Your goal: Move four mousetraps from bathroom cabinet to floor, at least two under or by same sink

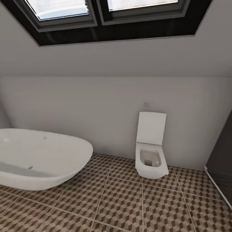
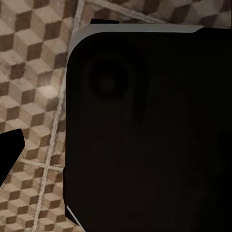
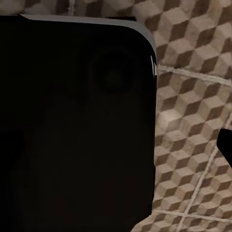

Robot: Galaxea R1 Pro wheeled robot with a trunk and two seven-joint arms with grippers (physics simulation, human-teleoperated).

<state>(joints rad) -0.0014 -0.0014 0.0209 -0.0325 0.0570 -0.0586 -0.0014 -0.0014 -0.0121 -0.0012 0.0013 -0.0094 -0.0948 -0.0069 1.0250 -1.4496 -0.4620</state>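
I'm facing the bathtub (image 1: 38,161) on the left and toilet (image 1: 151,154) on the right across the bathroom floor (image 1: 129,203), looking for cabinet and mousetraps, nothing placed as far as I'm seeing, finger state I can't tell.

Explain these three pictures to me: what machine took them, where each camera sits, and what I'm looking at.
A wheeled robot with two arms took these, inside a computer simulation of a bathroom. The big picture comes from the camera on its head: a white bathtub, a wall-hung toilet with its lid up, skylight windows above, and the bathroom floor tiled in a brown cube pattern. The other two come from cameras near each gripper. Each looks down at the same tiles, largely blocked by a dark rounded body, probably part of the robot itself. Nothing is seen held, and no mousetraps or cabinet appear yet.
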